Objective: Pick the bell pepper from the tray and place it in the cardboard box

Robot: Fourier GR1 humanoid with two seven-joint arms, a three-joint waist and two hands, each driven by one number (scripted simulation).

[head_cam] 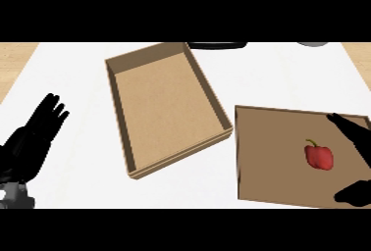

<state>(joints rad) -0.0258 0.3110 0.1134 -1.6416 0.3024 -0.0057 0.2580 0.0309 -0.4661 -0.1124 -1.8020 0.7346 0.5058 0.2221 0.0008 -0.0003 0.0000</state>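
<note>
Head view: red pepper (319, 156) lies on the brown tray (268, 162) at 4 o'clock, untouched; the right hand (353, 131) brackets it, fingers and thumb spread apart. Cardboard box (124, 122) sits at centre, toward 11 o'clock; left hand (35, 135) rests at 8 o'clock, fingers straight.

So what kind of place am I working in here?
Likely a kitchen counter: a white countertop with wooden edges, holding a red bell pepper on a brown tray beside an open cardboard box.

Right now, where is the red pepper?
The bell pepper lies on the brown tray at the head view's right, between the right hand's thumb and fingers.
</note>
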